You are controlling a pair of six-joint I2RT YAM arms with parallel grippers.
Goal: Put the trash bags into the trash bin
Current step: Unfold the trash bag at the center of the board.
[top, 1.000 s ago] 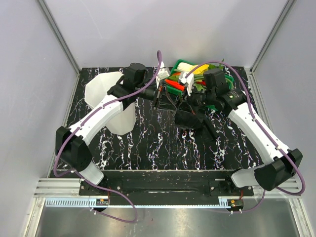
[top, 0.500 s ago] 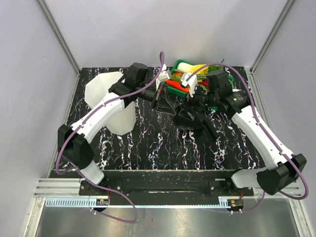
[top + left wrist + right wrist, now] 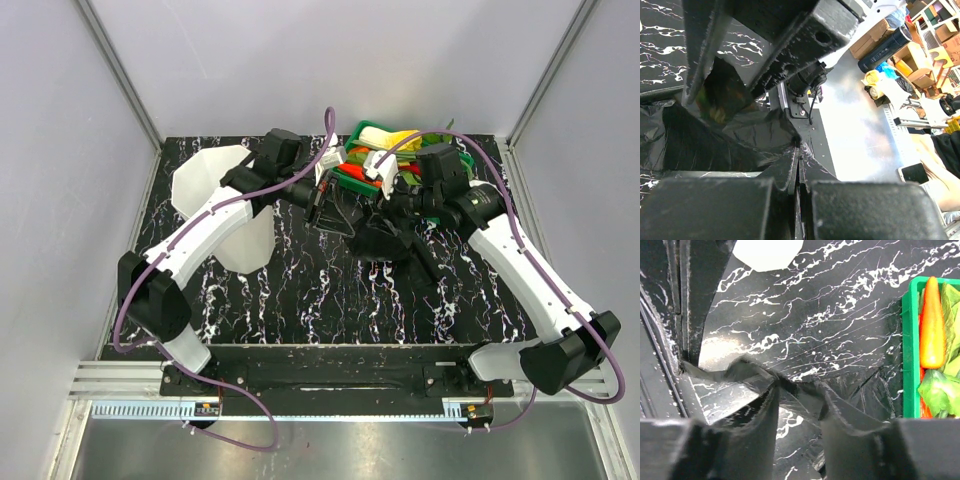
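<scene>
A crinkled black trash bag (image 3: 385, 238) lies mid-table, with one edge lifted between the two grippers. My left gripper (image 3: 325, 205) is shut on a fold of that film (image 3: 715, 145), its jaws pressed together at the tips (image 3: 799, 147). My right gripper (image 3: 388, 205) faces it from the right. Its fingers stand apart, and the bag film (image 3: 865, 390) is stretched and draped across their tips (image 3: 800, 392) without being pinched. The trash bin (image 3: 215, 195), translucent white and faceted, stands at the left behind the left arm. Its base shows in the right wrist view.
A green tray (image 3: 455, 160) of vegetables sits at the back right, close behind the right gripper. Its rim (image 3: 907, 340) and a carrot (image 3: 931, 325) appear in the right wrist view. The marbled black tabletop (image 3: 300, 290) ends at the enclosure walls on both sides.
My right gripper has gone from shut to apart and shifted slightly to the right. The left gripper has stayed shut on the bag, almost still.
</scene>
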